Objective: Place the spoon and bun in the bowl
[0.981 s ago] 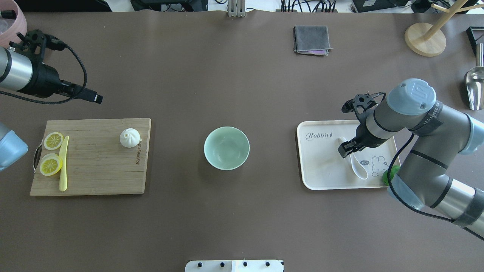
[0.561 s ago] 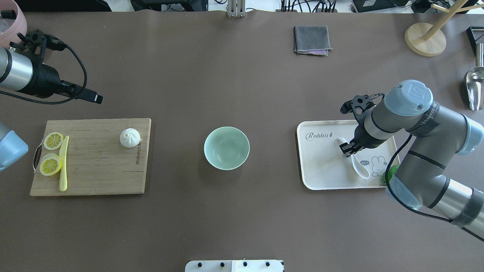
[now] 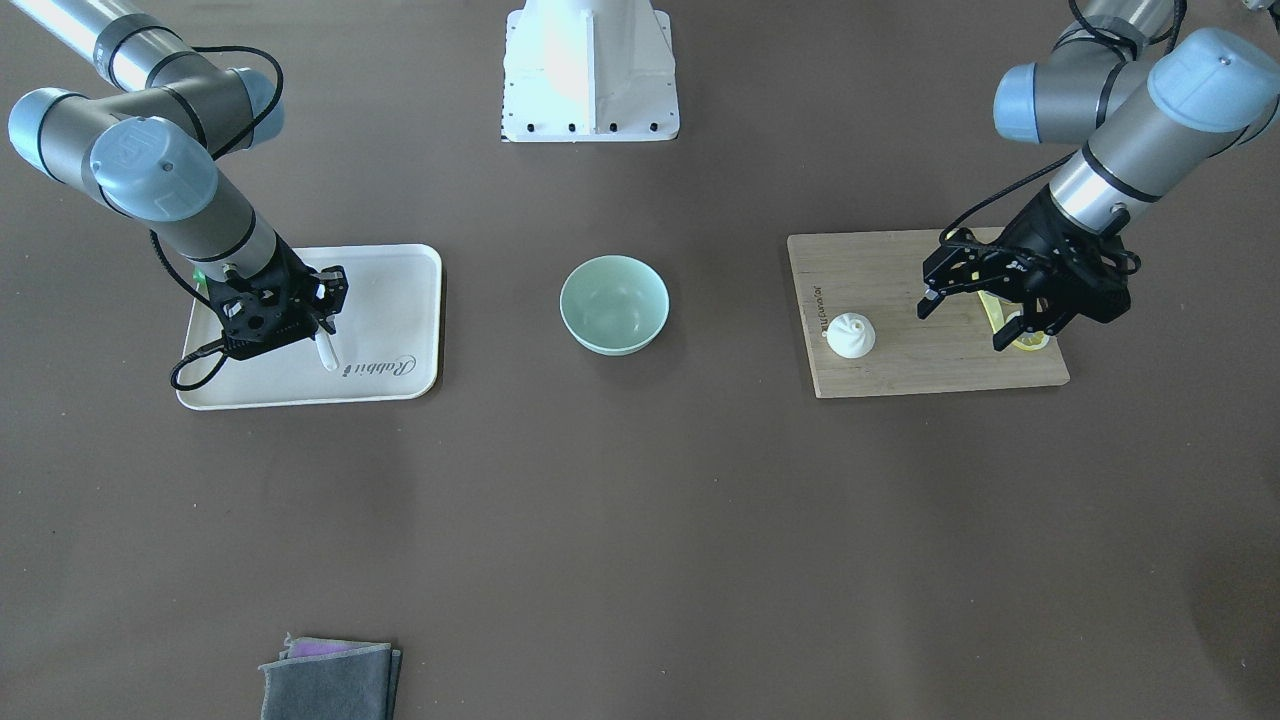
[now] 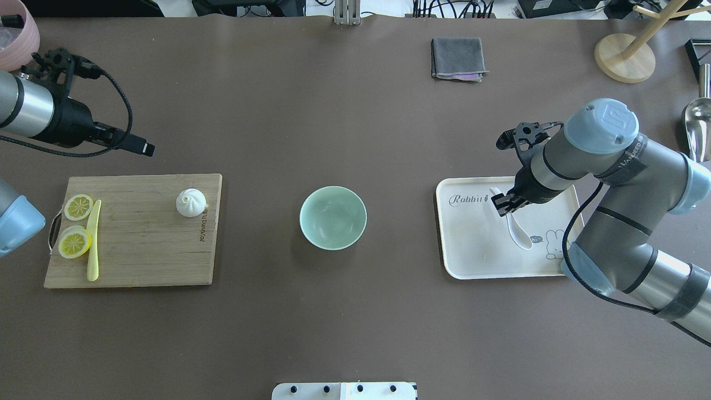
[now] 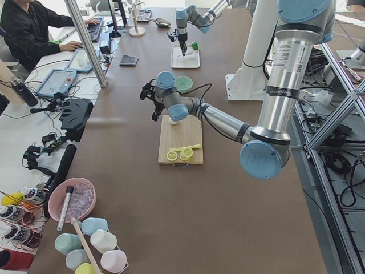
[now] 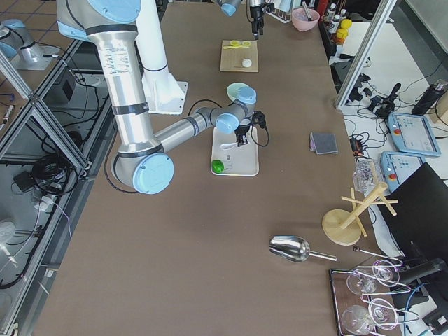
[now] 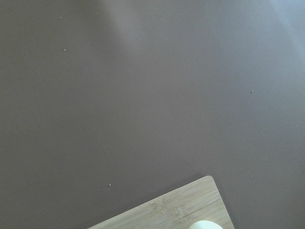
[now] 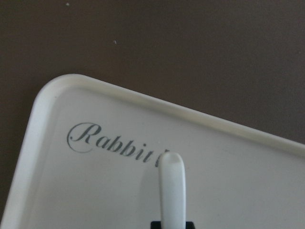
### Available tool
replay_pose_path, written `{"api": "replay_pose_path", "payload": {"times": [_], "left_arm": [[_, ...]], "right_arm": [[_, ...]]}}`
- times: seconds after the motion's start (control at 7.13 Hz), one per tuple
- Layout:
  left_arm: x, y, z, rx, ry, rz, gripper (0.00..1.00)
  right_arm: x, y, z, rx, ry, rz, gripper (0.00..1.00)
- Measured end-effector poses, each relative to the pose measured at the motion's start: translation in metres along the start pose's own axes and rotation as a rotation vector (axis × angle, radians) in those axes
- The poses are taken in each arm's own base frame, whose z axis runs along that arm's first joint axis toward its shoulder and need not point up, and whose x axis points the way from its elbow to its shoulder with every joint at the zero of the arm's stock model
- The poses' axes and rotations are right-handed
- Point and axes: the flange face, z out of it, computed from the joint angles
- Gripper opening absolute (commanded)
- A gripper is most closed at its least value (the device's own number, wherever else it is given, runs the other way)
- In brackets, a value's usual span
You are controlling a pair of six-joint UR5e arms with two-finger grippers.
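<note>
Brown table [image 4: 355,333], 2 arms. Right gripper [image 4: 501,203] is clamped on the spoon [image 4: 517,232] handle, wrist pitched down over the tray [image 4: 444,239]. The spoon is likely rigid, slick and chip-prone, so the handle suits gripping. Left gripper [image 3: 962,322] hangs spread above the board [image 4: 139,250], near the bun [image 4: 191,202]. The bowl [image 4: 333,218] sits between them.
</note>
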Motion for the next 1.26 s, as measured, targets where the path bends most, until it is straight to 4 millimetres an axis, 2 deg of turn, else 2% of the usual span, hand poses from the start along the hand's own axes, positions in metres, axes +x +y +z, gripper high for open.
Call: {"api": "replay_pose_path", "payload": {"times": [0.28,0.56,0.98,1.26], "left_arm": [[0.016,0.026,0.034,-0.013,-0.05,0.031,0.98],[0.039,0.049,0.062,-0.039,-0.062,0.047,0.98],[0.06,0.067,0.085,-0.053,-0.073,0.053,0.96],[0.069,0.072,0.092,-0.055,-0.069,0.051,0.82]], "right_arm": [[-0.01,-0.016,-0.017,0.031,-0.022,0.022,0.0],[-0.034,-0.035,-0.036,0.069,-0.054,0.059,0.0],[-0.081,-0.057,-0.059,0.109,-0.11,0.13,0.0],[-0.118,-0.063,-0.066,0.122,-0.143,0.164,0.0]]}}
